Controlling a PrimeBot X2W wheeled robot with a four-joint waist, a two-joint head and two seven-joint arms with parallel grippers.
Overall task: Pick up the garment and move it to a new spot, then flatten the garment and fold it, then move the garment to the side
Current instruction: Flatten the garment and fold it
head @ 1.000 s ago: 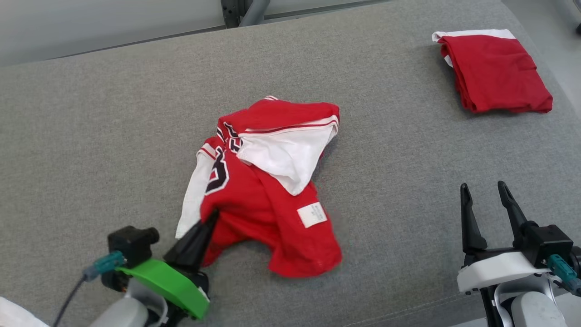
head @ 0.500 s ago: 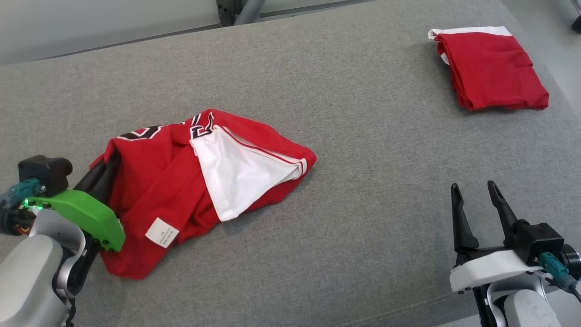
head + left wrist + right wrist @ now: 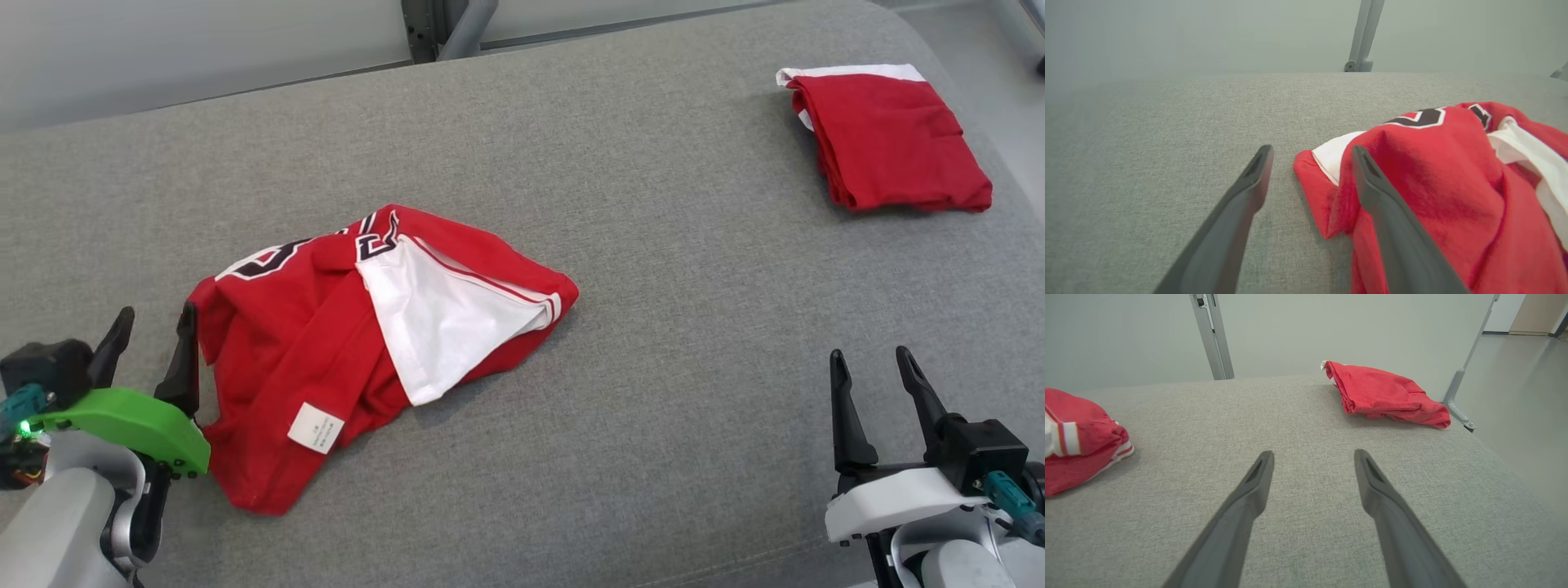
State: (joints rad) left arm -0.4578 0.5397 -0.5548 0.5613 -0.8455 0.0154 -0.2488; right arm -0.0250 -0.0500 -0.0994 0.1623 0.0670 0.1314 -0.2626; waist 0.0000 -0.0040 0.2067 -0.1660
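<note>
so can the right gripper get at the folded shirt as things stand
Probably yes: the right gripper is open, and bare grey surface lies between it and the folded shirt.

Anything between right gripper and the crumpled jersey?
Nothing visible: bare grey padded surface lies between the right gripper and the crumpled jersey. The folded red garment sits far ahead of the gripper, off that path.

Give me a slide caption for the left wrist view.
Open left gripper at the edge of a crumpled red-and-white jersey on a grey fabric surface.
</note>
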